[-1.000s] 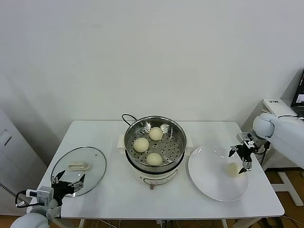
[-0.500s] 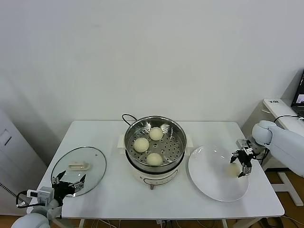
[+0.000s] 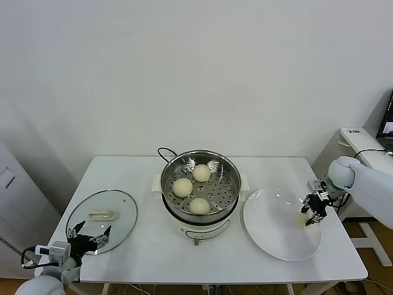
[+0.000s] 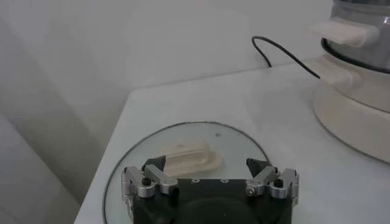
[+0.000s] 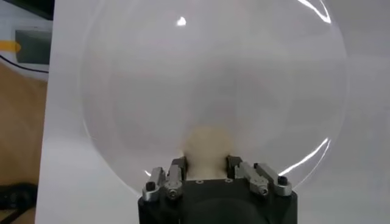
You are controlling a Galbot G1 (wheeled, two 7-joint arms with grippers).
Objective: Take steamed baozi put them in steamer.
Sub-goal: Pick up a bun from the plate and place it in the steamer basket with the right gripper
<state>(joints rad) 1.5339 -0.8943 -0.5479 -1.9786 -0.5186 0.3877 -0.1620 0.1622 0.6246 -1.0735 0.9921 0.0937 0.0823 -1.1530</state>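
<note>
Three steamed baozi (image 3: 190, 187) sit on the perforated tray of the steamer (image 3: 228, 169); the fourth baozi (image 5: 207, 145) remains on the white plate (image 3: 270, 236). The right gripper (image 3: 313, 208) is clamped on this last bun at plate level, so lift and transfer remain. The left gripper (image 4: 210, 176) idles, jaws apart, over the glass lid (image 4: 237, 137).

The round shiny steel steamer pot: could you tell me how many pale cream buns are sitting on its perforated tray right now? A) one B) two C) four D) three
D: the head view shows three pale cream buns on the perforated tray of the round shiny steel steamer pot, while the fourth bun is on the flat white plate, between the right gripper's fingers.
</note>
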